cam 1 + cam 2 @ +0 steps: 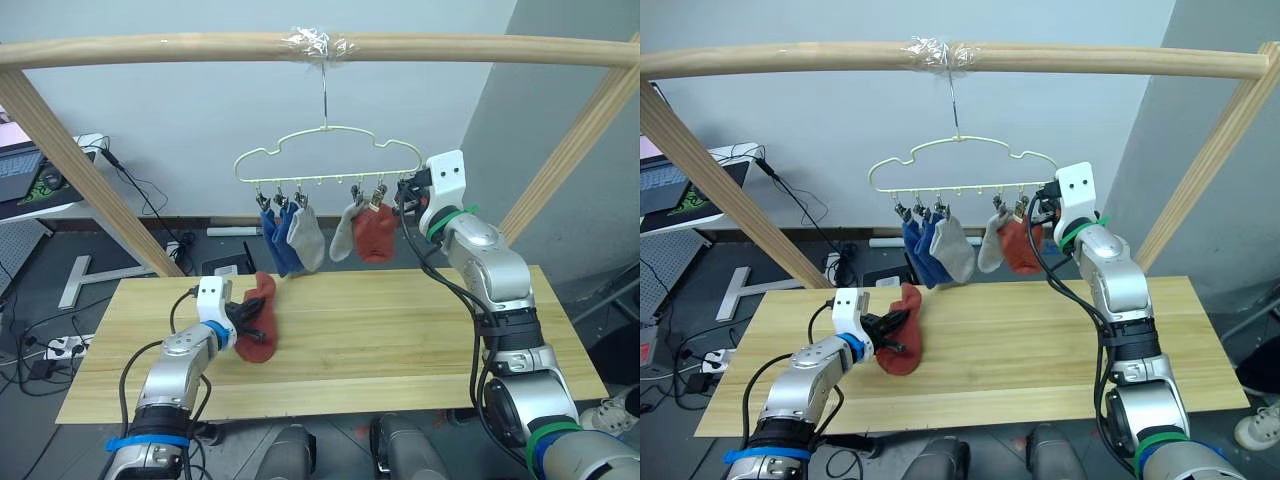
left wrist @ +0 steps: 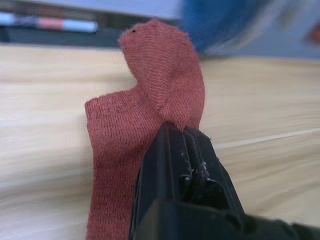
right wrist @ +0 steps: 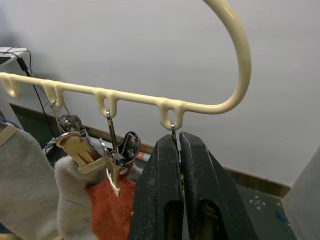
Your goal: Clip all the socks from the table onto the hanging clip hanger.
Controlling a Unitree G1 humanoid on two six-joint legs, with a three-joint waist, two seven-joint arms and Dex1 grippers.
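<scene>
My left gripper [image 1: 246, 318] is shut on a rust-red sock [image 1: 262, 322], which it holds just above the table [image 1: 400, 330] at the left; the fingers [image 2: 175, 150] pinch the sock [image 2: 150, 100] at its fold. The pale-yellow clip hanger [image 1: 330, 150] hangs by its hook from the wooden bar. Two blue socks [image 1: 275, 238], two grey socks [image 1: 308, 240] and a rust-red sock [image 1: 376, 232] hang clipped on it. My right gripper [image 1: 405, 196] is at the hanger's right end, its fingers [image 3: 160, 190] shut on the last metal clip [image 3: 173, 131] under the hanger's outermost loop.
A thick wooden frame bar [image 1: 200, 46] spans the top, with slanted wooden posts [image 1: 90, 180] on both sides behind the table. A laptop [image 1: 20, 170] sits on a desk at far left. Cables and a power strip [image 1: 60, 348] lie on the floor.
</scene>
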